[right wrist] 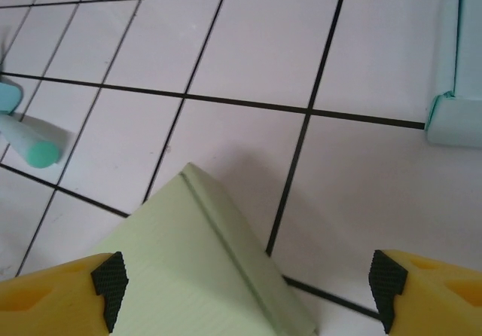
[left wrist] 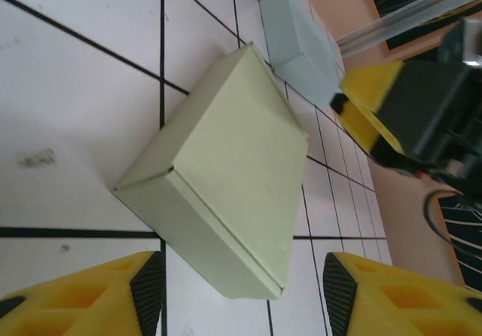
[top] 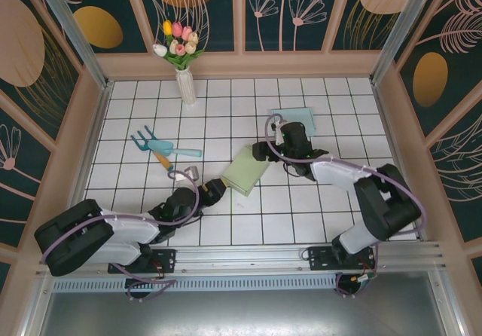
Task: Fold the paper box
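Pale green paper box (top: pixel 246 169): frame centre, on white tiled table (top: pixel 226 227). Left gripper (top: pixel 216 190) beside its lower-left end, right gripper (top: pixel 260 152) at its upper-right; both spread, empty. Nearby: light blue paper box (top: pixel 303 115) upper right; teal hand fork (top: pixel 143 139) left; tulip vase (top: pixel 185 87) top.

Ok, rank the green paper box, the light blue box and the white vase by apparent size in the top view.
1. green paper box.
2. light blue box, though the right arm hides part of it, so first place is unsure.
3. white vase, clearly smallest.
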Motion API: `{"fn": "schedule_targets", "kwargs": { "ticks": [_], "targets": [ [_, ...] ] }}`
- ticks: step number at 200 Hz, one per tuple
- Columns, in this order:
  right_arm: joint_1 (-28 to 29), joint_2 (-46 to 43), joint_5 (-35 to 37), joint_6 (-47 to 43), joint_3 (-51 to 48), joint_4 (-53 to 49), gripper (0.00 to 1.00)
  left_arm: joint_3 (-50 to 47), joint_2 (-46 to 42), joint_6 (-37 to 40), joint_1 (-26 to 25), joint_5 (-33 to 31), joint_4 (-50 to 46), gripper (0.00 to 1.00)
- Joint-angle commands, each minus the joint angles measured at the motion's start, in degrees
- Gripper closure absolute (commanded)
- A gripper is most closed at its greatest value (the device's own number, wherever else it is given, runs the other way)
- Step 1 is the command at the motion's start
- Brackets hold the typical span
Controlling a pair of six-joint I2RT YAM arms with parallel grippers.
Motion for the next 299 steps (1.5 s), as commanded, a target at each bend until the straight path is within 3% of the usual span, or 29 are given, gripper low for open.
{"fn": "schedule_targets", "kwargs": {
  "ticks": [1,94,141,160,216,255,299],
  "targets": [
    [-1.5,3.3,-6.9,-4.0,2.6,2.1,0.16,0.7,2.1,-4.4,-1.0,-0.9,5.4,0.40],
    [-1.5,10.5,-12.4,-5.2,4.0,2.9,0.33,8.1,18.7,-4.4,-1.5,2.7,12.0,0.45],
    [-1.4,9.9,-14.6,-4.5,2.3,3.1,0.44,15.1,23.0,0.4,-1.3,0.5,5.2,0.47],
    [-1.4,8.1,-14.0,-3.3,0.3,4.4,0.46,20.2,23.8,5.0,-0.4,-0.3,-2.2,0.47],
    [-0.7,8.3,-11.1,-1.0,2.4,9.6,0.47,32.3,29.9,14.7,6.7,0.3,-7.4,0.47],
    [-0.6,12.9,-7.4,2.2,8.3,13.1,0.47,40.6,34.7,20.7,11.7,-0.9,-8.6,0.47],
    [-0.6,21.5,-5.4,3.2,18.3,10.5,0.46,48.6,39.8,24.3,16.9,0.5,-13.7,0.47]
  ]
}}
